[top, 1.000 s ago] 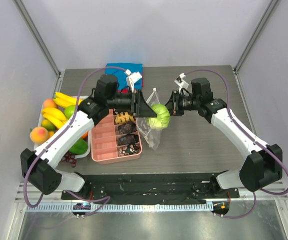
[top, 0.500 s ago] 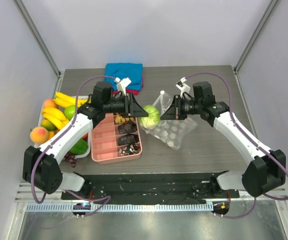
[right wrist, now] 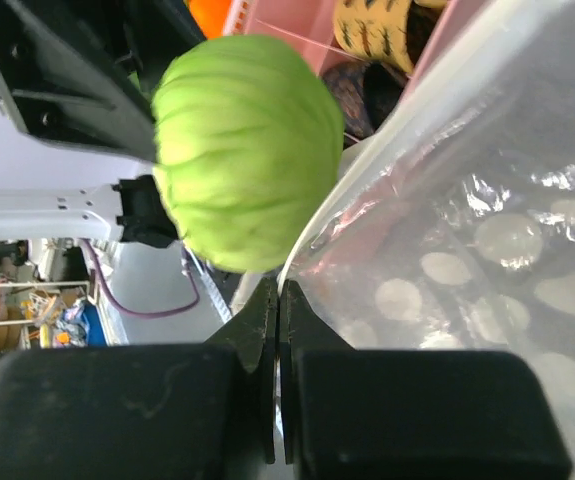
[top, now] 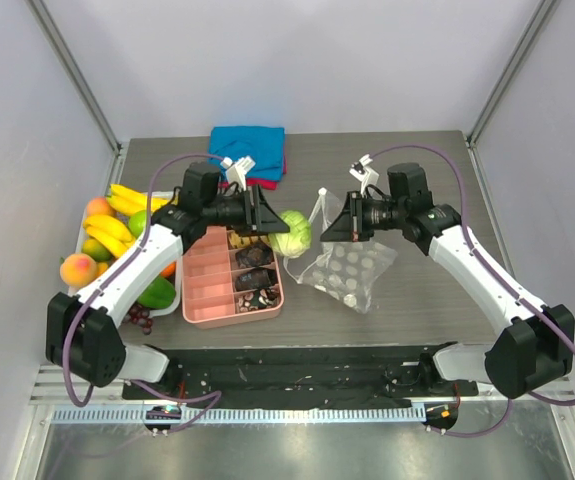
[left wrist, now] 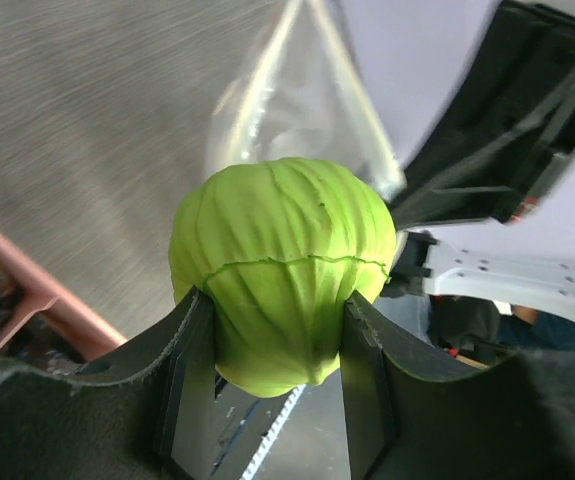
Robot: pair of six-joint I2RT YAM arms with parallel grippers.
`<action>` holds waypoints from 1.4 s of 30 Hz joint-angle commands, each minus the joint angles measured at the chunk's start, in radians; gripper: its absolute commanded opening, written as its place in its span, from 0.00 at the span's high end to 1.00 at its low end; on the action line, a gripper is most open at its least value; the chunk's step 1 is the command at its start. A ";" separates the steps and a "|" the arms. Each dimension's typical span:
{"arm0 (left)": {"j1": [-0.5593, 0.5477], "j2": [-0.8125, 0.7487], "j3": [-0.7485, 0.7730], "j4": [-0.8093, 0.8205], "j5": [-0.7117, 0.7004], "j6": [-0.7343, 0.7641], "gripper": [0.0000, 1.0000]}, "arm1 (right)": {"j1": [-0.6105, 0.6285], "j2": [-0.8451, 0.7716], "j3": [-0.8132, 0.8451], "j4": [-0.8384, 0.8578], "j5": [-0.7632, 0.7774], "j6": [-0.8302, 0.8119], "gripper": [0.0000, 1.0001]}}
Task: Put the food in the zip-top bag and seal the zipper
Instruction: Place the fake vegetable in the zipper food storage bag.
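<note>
Cabbage (top: 292, 232): round, pale green, ribbed leaves. Clamped between the left jaws, up off the tabletop (top: 417, 300), outside the bag. Zip-top bag (top: 352, 272): clear, crinkly, white polka dots. Its mouth edge is pinched in the right jaws and lifted, and the body sags toward 5 o'clock onto the tabletop. The mouth faces 9 o'clock, with the cabbage just beside it. Zipper (right wrist: 407, 135): thin clear strip along the mouth edge, unsealed, sides spread in a triangle.
</note>
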 commanded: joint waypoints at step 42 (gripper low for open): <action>0.159 -0.119 -0.070 -0.182 -0.063 0.070 0.79 | 0.096 0.072 -0.174 0.758 -0.156 0.376 0.99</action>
